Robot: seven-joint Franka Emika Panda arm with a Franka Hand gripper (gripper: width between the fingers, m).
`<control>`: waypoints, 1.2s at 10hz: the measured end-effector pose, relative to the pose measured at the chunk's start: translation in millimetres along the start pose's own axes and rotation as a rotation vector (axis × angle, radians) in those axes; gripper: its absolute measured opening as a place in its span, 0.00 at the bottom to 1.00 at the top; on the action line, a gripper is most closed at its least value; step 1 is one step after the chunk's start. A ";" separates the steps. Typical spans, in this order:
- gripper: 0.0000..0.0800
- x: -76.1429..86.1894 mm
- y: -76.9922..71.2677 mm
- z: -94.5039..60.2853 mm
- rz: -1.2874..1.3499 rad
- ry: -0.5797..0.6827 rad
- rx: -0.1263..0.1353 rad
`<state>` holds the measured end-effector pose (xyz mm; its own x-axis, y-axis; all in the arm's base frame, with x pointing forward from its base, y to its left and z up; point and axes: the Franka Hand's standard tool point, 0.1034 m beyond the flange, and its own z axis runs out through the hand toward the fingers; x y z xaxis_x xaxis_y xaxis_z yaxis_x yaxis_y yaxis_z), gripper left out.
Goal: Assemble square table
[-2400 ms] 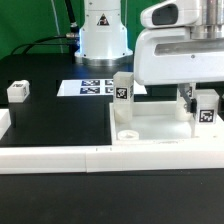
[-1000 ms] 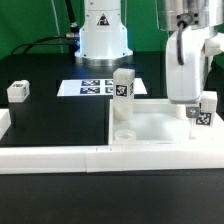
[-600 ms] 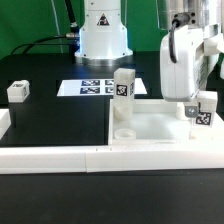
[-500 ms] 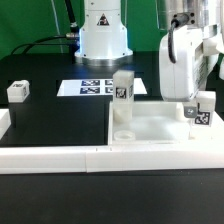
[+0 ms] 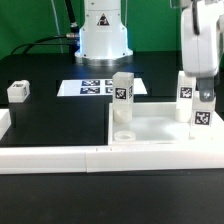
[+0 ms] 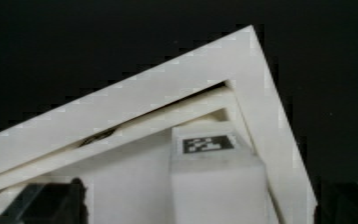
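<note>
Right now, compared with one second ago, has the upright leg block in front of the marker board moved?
No. The leg block stands at the same spot against the marker board behind it, upright at the square slab's corner.

Exterior view faces the arm base (image 5: 103, 35); wrist view, close, shares the slab (image 5: 165, 125).

No legible words, numbers or brands; only black-and-white coded tags, on the upright white plastic leg block (image 5: 121, 92) mid-frame, the small white leg block (image 5: 18, 91) far left, the flat white marker board (image 5: 95, 87)
</note>
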<state>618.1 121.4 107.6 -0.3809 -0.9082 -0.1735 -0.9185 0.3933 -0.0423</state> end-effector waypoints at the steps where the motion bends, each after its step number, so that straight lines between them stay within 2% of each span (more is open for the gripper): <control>1: 0.81 0.1 -2.9 -8.1 -0.006 -0.007 0.009; 6: 0.81 2.8 -3.1 -5.7 -0.006 -0.002 0.007; 8: 0.81 6.6 -3.9 -6.1 -0.086 -0.001 0.011; 9: 0.81 26.8 -3.1 -11.2 -0.194 0.000 0.030; 10: 0.81 50.9 0.7 -18.2 -0.309 0.011 0.036; 11: 0.81 69.8 -1.5 -26.9 -0.427 0.015 0.039; 12: 0.81 93.0 -11.6 -40.1 -0.518 0.021 0.055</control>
<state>589.1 26.6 131.4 0.1193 -0.9882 -0.0962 -0.9804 -0.1019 -0.1688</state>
